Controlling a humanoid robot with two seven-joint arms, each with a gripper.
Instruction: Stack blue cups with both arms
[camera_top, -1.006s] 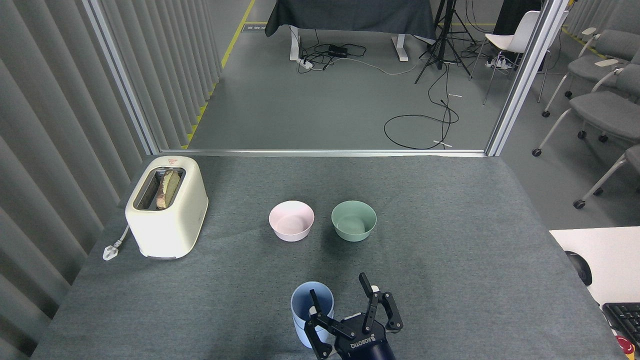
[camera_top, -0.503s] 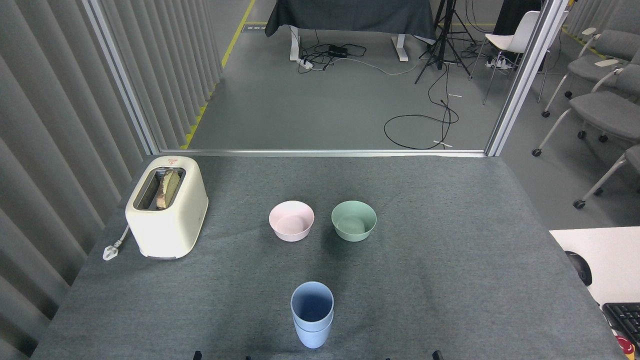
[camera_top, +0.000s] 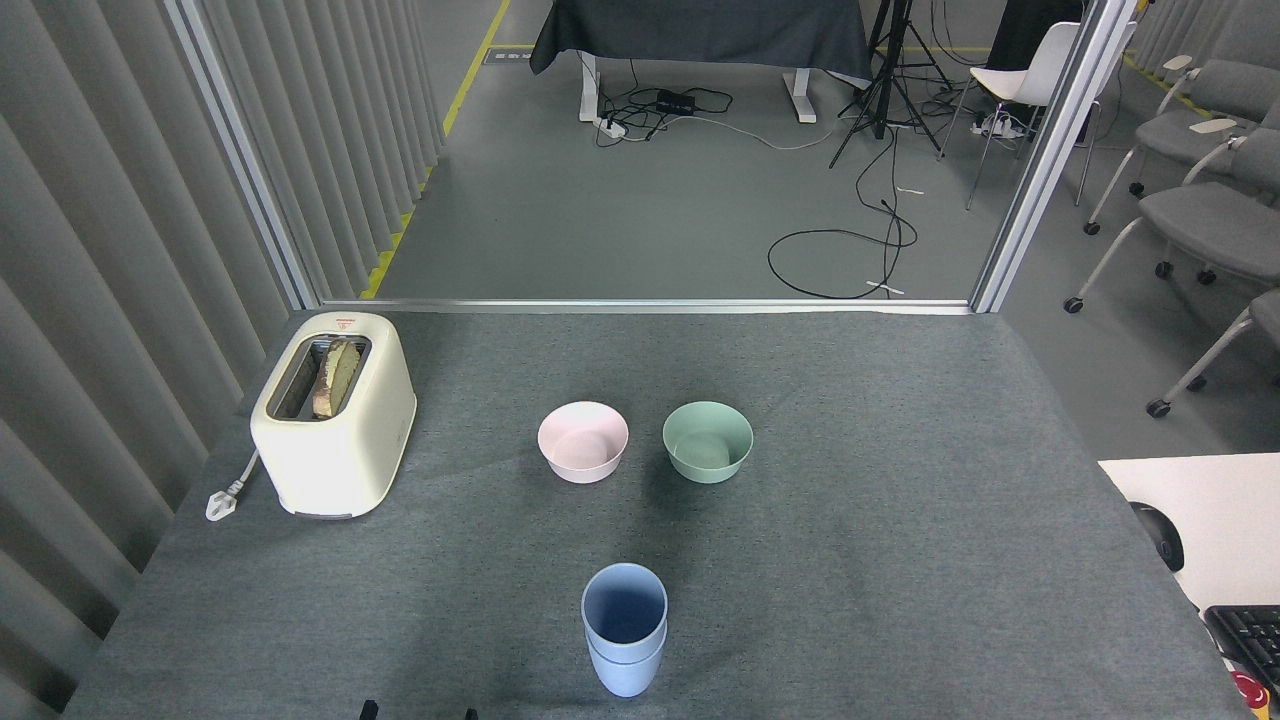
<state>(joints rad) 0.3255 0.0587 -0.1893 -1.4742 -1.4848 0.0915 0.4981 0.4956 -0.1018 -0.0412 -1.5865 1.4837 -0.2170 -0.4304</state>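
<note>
The two pale blue plastic cups (camera_top: 624, 630) are nested upright near the front edge of the grey felt-covered surface (camera_top: 900, 560). Both end effectors are open.

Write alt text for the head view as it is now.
Two pale blue cups stand nested, upright, near the front edge of a grey table. Behind them sit a pink bowl and a mint-green bowl side by side, with a cream toaster holding bread at the left.
</note>
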